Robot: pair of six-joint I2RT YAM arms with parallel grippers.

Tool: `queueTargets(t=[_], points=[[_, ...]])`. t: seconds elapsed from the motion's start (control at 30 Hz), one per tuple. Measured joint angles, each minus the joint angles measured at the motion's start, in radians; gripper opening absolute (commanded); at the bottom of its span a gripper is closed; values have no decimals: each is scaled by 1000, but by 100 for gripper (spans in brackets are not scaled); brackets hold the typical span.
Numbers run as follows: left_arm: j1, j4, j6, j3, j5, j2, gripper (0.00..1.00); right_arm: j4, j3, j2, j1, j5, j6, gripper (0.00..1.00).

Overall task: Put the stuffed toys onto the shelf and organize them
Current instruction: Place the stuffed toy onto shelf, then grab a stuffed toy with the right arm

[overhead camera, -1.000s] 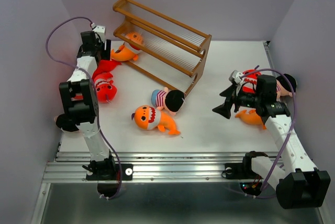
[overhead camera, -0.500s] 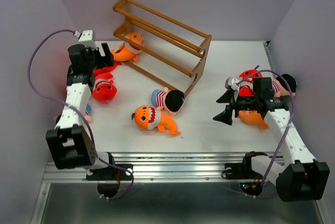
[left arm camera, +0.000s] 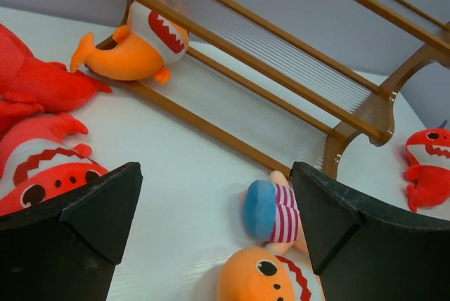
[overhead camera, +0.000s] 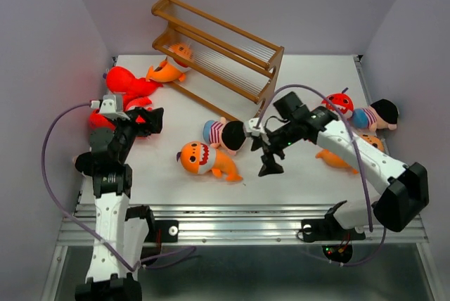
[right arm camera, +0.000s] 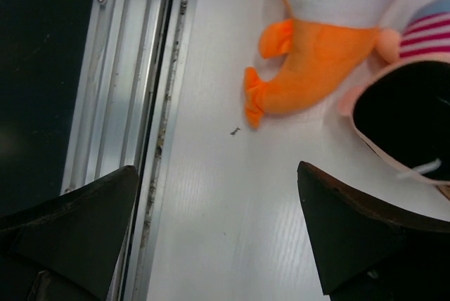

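White table (overhead camera: 309,174), metal rail (overhead camera: 232,227) along near edge (lavender walls (overhead camera: 42,34) around)

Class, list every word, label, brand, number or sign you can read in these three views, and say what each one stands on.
None: no text can be read in any view.
The orange shark shows only a red toothed mouth, and the doll only stripes.
The shelf carries no label.
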State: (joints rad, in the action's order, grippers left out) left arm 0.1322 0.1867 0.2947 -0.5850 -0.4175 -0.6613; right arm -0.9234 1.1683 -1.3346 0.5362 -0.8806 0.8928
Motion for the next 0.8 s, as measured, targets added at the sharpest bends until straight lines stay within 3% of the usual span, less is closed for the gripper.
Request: queueTargets(t=[0.13,0.37,0.57,0.8], points=[[0,-35,-33,29,11,149,99,33,130,-174,198,110,-105,100],[0,-74,-65,53,42,277,99,132,436,-481,348,276,-287,100],[0,-113,-78,53,67,273,98,161,747,-738,388,329,-370,100],[0,-132,-78,53,79,283,98,146,795,-872,380,350,-362,98]])
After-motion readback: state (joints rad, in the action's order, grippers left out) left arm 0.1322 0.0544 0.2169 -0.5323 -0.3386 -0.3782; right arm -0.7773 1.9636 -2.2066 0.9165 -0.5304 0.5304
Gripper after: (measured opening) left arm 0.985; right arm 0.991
